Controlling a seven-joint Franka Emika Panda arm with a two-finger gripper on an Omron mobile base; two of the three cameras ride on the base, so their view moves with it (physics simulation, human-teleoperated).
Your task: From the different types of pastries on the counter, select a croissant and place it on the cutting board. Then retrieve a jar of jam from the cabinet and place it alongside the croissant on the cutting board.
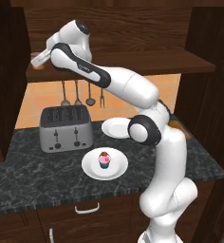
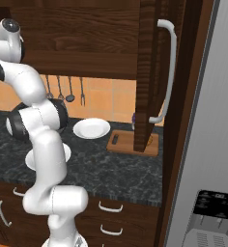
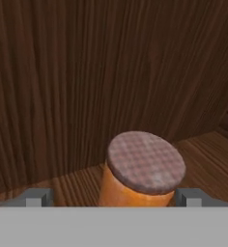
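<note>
there were two white plates, one (image 1: 117,127) bare and one (image 1: 104,171) bearing the single cupcake (image 1: 105,160). one toaster (image 1: 66,128), one cutting board (image 2: 130,143), one jar of jam (image 3: 142,173) and four hanging utensils (image 1: 78,95) were counted.

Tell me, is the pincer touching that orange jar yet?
Apart. In the hand view the jar stands between the open pincer's fingertips, with a gap on each side.
</note>
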